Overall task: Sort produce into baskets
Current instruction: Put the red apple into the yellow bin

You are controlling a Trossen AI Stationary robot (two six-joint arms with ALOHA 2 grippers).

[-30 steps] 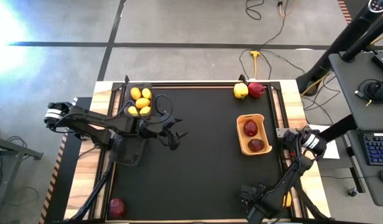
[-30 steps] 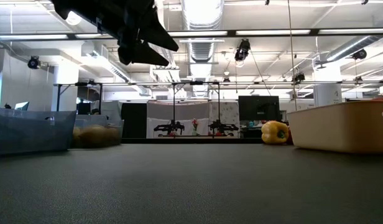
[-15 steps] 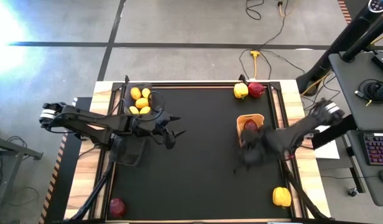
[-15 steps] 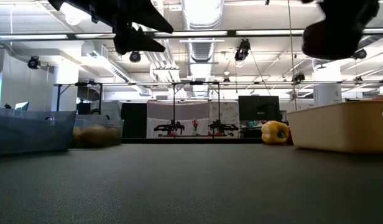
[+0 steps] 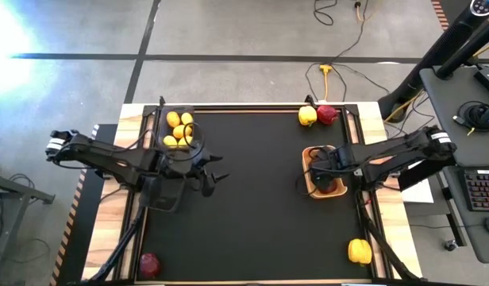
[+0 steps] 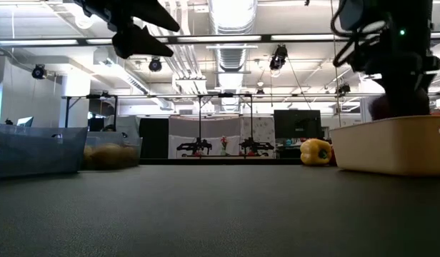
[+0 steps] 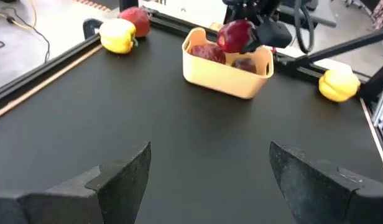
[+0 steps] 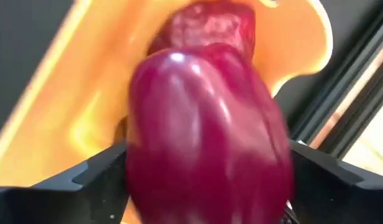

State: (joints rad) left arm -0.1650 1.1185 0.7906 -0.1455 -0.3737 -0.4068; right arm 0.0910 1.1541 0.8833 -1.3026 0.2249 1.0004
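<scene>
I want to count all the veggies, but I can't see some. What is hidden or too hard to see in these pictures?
- Orange basket, high view: the right end effector and its red pepper cover most of what lies inside.
- Black basket, high view: its yellow produce overlaps; the left arm crosses one side.
- Low view: the orange basket's wall hides its contents.
- Right wrist view: the pepper covers the middle, blurred.
</scene>
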